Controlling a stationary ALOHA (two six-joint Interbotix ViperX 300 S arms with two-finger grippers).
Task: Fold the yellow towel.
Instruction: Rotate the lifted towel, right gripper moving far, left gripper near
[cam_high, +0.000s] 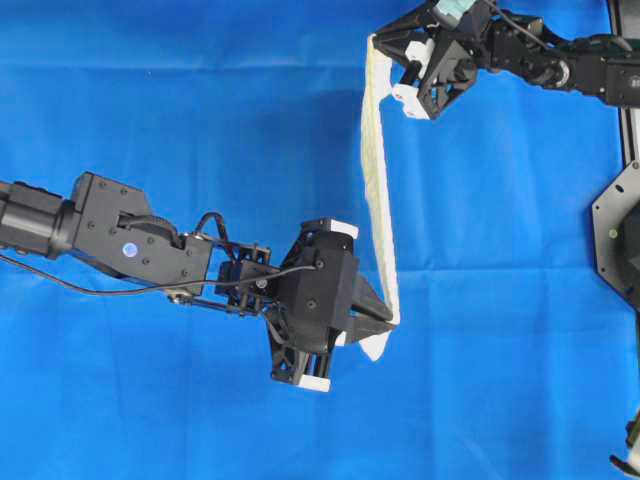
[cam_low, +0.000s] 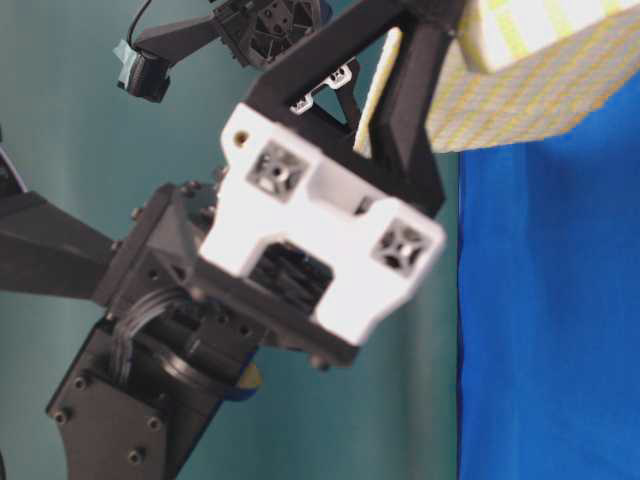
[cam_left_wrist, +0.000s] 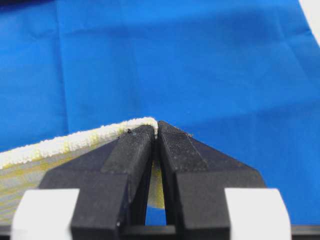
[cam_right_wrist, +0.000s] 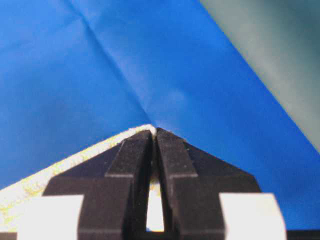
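Two grippers are each pinching one corner of the yellow towel (cam_high: 378, 190), and the cloth is hanging in the air between them as a narrow, edge-on band over the blue cloth (cam_high: 200, 120). Left gripper (cam_high: 385, 325), low in the overhead view: jaws are pressing together on the towel's near corner, the hem poking out at the fingertips in the left wrist view. Right gripper (cam_high: 385, 50), top of the overhead view: jaws are likewise clamping the far corner, a sliver of towel showing beside the fingers in its wrist view. The towel is stretching fairly taut along the held edge; the rest is presumably draping below, but the overhead view is not showing how it hangs.

Progress, as a judgement: pickup is done, nothing is lying folded on the surface yet. Still to come: laying the cloth down, bringing one edge over the other, squaring the hems, releasing
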